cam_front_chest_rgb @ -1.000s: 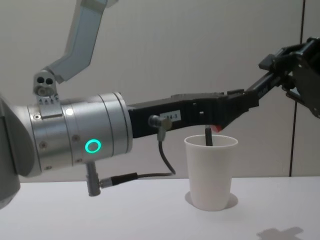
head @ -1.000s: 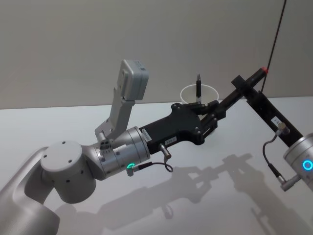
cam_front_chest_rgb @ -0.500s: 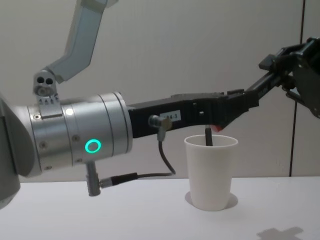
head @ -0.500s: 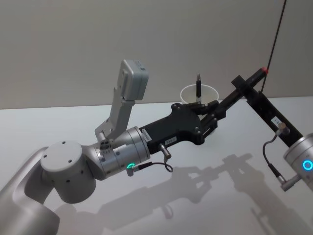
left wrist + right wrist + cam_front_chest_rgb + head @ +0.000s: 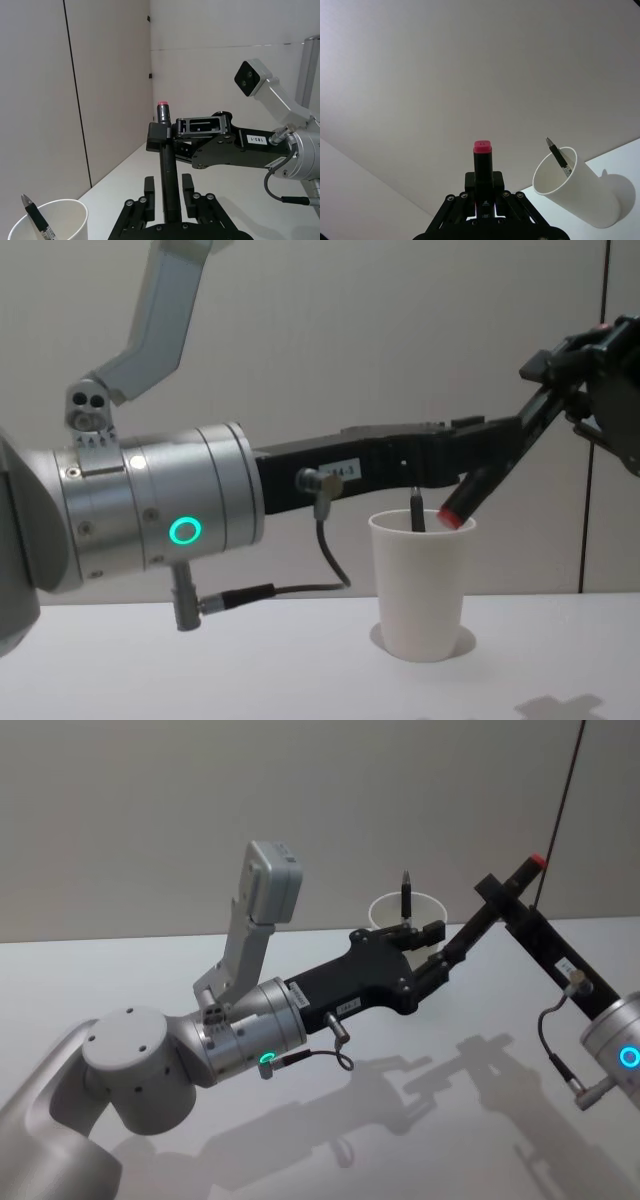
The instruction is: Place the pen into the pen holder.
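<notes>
The left gripper (image 5: 425, 948) stays still around the marker with its fingers opening, likely because the right gripper now holds it. To the right, the right gripper (image 5: 490, 890) pinches the black, red-tipped marker (image 5: 482, 165) angled toward the cup. The white table (image 5: 150, 970) meets a plain grey wall (image 5: 150, 800).

Even, soft light. Arm shadows fall on the table (image 5: 420, 1120) toward the camera, soft-edged. Faint shadow beside the cup (image 5: 572, 192). No glare. Focus sharp throughout.
</notes>
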Controlling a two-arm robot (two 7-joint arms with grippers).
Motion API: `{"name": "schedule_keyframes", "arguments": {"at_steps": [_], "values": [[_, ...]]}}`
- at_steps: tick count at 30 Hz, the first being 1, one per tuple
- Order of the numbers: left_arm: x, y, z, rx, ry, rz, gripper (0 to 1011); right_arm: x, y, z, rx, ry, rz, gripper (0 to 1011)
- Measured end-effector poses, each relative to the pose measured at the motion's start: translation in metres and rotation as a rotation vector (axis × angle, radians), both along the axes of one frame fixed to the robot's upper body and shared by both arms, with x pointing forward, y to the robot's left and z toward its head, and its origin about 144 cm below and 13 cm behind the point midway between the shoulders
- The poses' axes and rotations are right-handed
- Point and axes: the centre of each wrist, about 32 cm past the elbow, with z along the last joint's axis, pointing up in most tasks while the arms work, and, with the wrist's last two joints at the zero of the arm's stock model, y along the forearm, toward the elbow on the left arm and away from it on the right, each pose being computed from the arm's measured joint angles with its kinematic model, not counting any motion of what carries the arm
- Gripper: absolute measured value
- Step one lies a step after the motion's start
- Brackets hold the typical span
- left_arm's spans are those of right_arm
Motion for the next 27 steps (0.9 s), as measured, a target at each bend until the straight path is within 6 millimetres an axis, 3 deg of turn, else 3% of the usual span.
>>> {"name": "schedule_keyframes", "arguments": {"at_steps": [6,13,17,19,27], "values": [[0.0,0.0,0.0,0.0,0.0,0.0,450,0.0001,0.0001,0.0001,0.0,-0.001,0.001,202],[0.0,-0.0001,-0.0001,0.0,0.0,0.0,739,0.0,0.0003,0.0002,0.001,-0.002,0.002,201],[0.0,-0.0001,-0.0001,0.001,0.0,0.0,814,0.0,0.0004,0.0002,0.002,-0.003,0.002,201],[0.0,-0.0001,-0.0002,0.001,0.001,0.0,903,0.0,0.0003,0.0003,0.002,-0.004,0.001,202],[0.0,-0.0001,-0.0002,0.001,0.001,0.0,1001,0.0004,-0.0011,0.0,-0.017,-0.025,-0.014,202]]}}
